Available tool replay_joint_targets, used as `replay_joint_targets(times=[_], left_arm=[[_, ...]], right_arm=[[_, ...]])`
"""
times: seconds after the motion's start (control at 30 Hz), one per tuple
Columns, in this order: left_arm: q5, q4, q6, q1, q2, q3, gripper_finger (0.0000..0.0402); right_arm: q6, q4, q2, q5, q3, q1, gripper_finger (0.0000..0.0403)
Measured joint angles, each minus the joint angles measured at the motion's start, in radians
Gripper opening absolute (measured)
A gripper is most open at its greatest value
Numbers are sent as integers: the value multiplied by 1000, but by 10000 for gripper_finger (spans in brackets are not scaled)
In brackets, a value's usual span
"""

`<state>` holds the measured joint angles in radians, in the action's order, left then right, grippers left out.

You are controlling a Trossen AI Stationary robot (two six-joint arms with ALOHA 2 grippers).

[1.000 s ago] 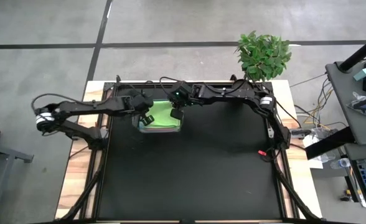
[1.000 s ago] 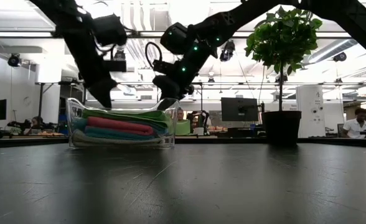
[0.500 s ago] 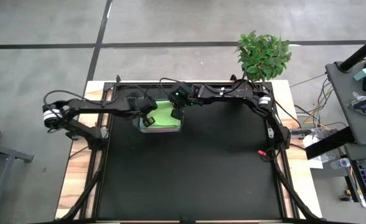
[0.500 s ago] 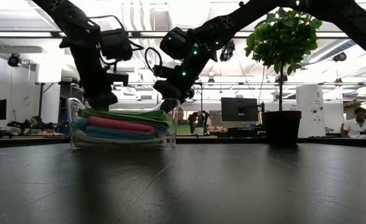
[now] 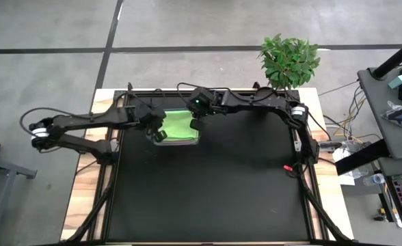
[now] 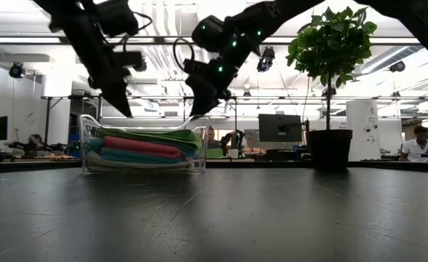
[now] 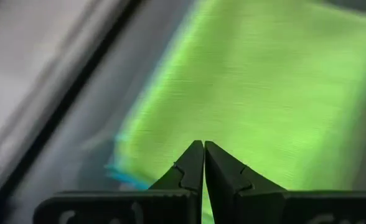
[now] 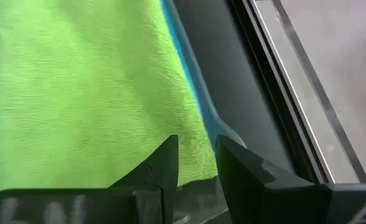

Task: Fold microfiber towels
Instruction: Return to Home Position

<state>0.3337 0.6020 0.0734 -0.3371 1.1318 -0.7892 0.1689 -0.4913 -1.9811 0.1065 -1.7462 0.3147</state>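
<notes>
The black table [image 5: 208,198] carries the clear tub [image 6: 199,156] near its far edge. The microfiber towels [image 6: 141,149] lie stacked inside it, the green towel [image 5: 179,126] on top. The folding looks finished, so what I owe now is a clean retreat. My left gripper [image 7: 203,148] hangs over the tub's left end, fingers pressed together on nothing. My right gripper [image 8: 195,149] hangs over its right end, parted by a narrow gap, empty. I should rise straight above the rim before swinging outward, so no finger snags cloth or nudges the tub.
</notes>
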Motion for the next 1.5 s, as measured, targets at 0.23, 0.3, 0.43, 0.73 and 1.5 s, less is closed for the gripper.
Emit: replay_joint_targets(times=[0.23, 0.3, 0.43, 0.73, 1.5], left_arm=[[-143, 5, 24, 20, -47, 49, 0], [-148, 10, 26, 21, -41, 73, 0], [-214, 7, 27, 23, -23, 101, 0], [-224, 1, 25, 24, -5, 81, 0], [-223, -493, -89, 510, -244, 190, 0]], right_arm=[[6, -105, 57, -3, 0, -49, 72], [7, -137, 75, -3, 0, -65, 61], [-5, -189, 104, -6, 0, -89, 42], [-38, -241, 155, -2, 15, -116, 18], [31, 439, 843, 147, 975, -402, 18]])
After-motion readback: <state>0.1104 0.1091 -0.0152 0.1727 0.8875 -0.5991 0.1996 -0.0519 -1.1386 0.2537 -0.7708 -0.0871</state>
